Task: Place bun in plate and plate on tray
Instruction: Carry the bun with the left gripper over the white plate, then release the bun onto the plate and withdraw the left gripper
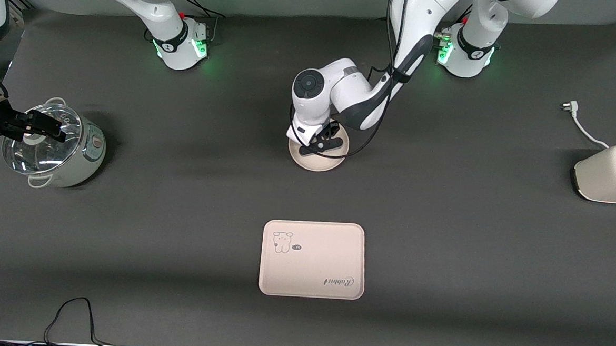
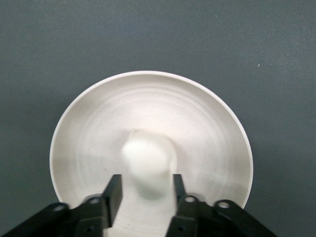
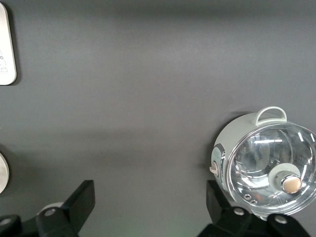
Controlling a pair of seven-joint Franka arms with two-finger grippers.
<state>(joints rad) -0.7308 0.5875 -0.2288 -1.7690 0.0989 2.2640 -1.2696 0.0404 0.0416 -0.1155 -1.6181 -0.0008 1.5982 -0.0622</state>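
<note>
The round plate (image 1: pixel 316 164) sits mid-table, farther from the front camera than the tray (image 1: pixel 312 259), which lies flat with its cartoon animal and "Rabbit" print. My left gripper (image 1: pixel 320 144) hangs low over the plate and hides the bun in the front view. In the left wrist view the off-white bun (image 2: pixel 147 160) rests in the plate (image 2: pixel 89 128). My left gripper (image 2: pixel 146 185) is open, with a finger on each side of the bun. My right gripper (image 1: pixel 31 127) waits open and empty over bare table beside the pot; it also shows in the right wrist view (image 3: pixel 150 202).
A glass-lidded pot (image 1: pixel 56 146) stands at the right arm's end of the table, also in the right wrist view (image 3: pixel 266 168). A white toaster (image 1: pixel 611 173) with its plug and cord (image 1: pixel 579 121) stands at the left arm's end. A black cable (image 1: pixel 68 318) lies by the front edge.
</note>
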